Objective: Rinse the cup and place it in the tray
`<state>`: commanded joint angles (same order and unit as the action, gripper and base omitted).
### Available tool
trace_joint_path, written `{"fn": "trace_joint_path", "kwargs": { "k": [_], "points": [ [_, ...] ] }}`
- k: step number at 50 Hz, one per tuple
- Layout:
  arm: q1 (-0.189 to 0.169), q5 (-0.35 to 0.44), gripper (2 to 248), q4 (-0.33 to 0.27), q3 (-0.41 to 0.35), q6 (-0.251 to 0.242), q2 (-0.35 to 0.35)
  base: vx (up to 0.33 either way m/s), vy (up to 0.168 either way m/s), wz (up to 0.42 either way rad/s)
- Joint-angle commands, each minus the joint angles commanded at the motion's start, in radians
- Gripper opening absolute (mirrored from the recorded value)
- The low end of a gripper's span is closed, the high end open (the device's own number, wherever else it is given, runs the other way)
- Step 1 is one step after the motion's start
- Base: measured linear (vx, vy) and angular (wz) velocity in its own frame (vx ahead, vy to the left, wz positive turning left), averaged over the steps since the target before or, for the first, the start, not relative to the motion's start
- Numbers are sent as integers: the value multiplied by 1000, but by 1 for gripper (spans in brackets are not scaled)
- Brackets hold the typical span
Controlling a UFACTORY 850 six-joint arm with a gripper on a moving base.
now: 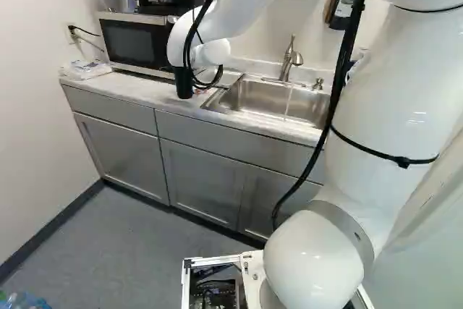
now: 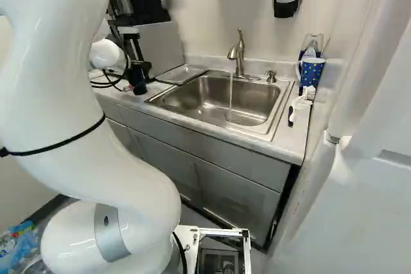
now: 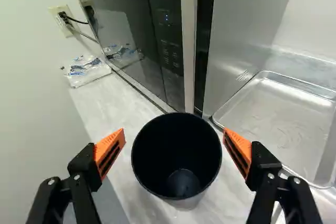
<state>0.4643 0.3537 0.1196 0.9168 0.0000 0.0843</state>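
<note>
At the near end of the reach, with 12 o'clock lying straight ahead, the pincer (image 3: 175, 129) is straddling the dark cup (image 3: 181, 153) in a released state, its orange pads (image 3: 109, 149) standing apart at 9 and 3 o'clock. The cup is standing upright on the counter (image 3: 113, 95). The step in hand is apparently becoming the grasp: good practice is centring first, closing evenly below the rim, then lifting vertically before swinging. Uneven closing is risking a tilt.

At 2 o'clock, the metal tray (image 3: 278, 124) is lying just beside the pincer and is restricting side clearance. At 12 o'clock, the microwave (image 3: 170, 40) is blocking forward travel. A plastic bag (image 3: 86, 71) is lying towards 10 o'clock. Towards 3 o'clock, the sink (image 2: 218, 97) is receiving water (image 2: 231, 97) from the faucet (image 2: 239, 56); farther, a brush (image 2: 300, 102) and a blue mug (image 2: 311, 72) are occupying the far side.
</note>
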Motion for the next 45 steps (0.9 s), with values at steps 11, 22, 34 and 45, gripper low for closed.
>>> {"fn": "trace_joint_path", "kwargs": {
  "k": [11, 22, 34, 45],
  "points": [
    [10, 0, 247, 0, -14, 0, -13, 0, 0, 0],
    [14, 0, 247, 0, -30, 0, -29, 0, 0, 0],
    [10, 0, 247, 0, -37, 0, -29, 0, 0, 0],
    [-2, 0, 247, 0, -48, 0, -33, 0, 0, 0]
  ]
}}
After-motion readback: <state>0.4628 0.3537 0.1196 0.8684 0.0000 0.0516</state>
